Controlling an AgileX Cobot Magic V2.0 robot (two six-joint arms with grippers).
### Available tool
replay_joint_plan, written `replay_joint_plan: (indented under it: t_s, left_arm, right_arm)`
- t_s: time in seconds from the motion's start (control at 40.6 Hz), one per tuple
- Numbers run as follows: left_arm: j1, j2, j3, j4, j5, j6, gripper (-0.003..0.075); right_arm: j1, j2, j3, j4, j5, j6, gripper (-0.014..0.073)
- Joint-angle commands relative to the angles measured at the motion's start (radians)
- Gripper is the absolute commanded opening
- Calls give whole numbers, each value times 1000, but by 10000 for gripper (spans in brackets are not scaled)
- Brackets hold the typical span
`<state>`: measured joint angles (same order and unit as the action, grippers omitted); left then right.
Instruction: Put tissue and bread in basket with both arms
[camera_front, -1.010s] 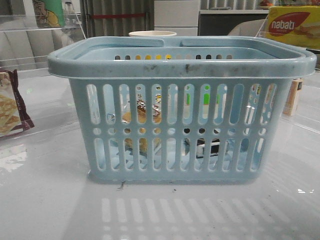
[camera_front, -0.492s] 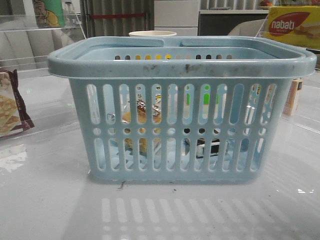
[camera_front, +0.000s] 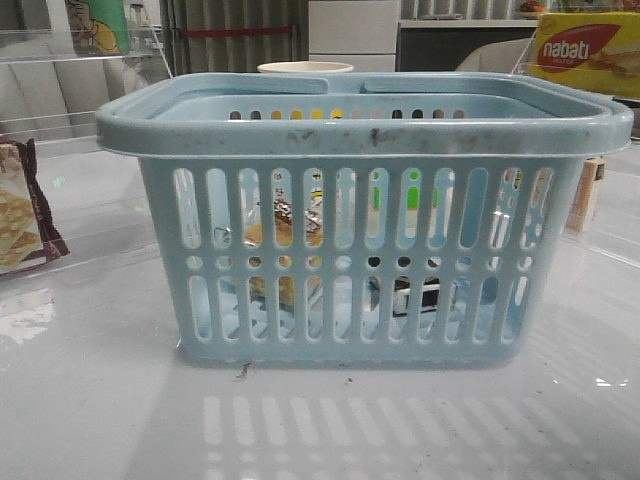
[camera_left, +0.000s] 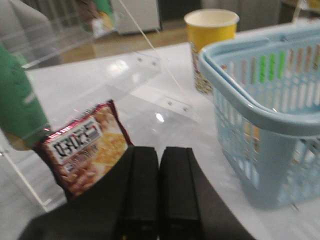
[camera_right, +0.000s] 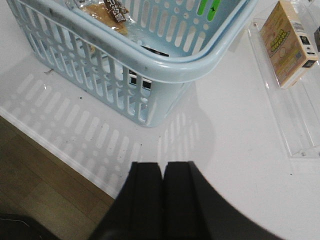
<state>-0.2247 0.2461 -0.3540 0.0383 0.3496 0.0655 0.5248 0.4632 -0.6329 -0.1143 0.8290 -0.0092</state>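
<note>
Front view: bread (camera_front: 285, 232) and tissue (camera_front: 418, 295) are seen through the slots, already inside the basket (camera_front: 365, 130). Bread wrapper judged light, soft, slippery; best pinched at a crimped end. Left gripper (camera_left: 160, 172) and right gripper (camera_right: 162, 187) are clenched, empty, outside the basket.

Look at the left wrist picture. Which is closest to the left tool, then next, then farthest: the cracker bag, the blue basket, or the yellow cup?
From the left tool, which is shut:
1. Cracker bag, right beside the fingers.
2. Basket, on the fingers' other side, a bit farther off.
3. Yellow cup, behind the basket's far corner.
</note>
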Motion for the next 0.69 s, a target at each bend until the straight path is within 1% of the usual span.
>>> replay_joint_plan:
  t_s: [0.0, 0.074, 0.148, 0.271, 0.345, 0.394, 0.665]
  left_arm:
    - [81, -78, 79, -9, -228, -11, 90]
    - [131, -148, 161, -30, -284, -11, 90]
    - [168, -205, 222, -46, -312, -11, 90]
    - [190, -274, 301, -49, -350, -11, 90]
    - [190, -270, 343, -49, -413, -11, 90]
    - [190, -271, 362, -49, -447, -11, 90]
    - [184, -269, 360, -49, -445, -11, 90]
  right_arm:
    - [0, 4, -28, -16, -71, -7, 57]
    - [0, 4, -28, -16, -71, -7, 57]
    - [0, 4, -28, -16, -71, -7, 57]
    - [0, 4, -28, -16, -71, -7, 57]
    - [0, 4, -28, -16, -70, -7, 57]
    - [0, 4, -28, -16, -72, -7, 57]
    - [0, 4, -28, -16, -70, -7, 57]
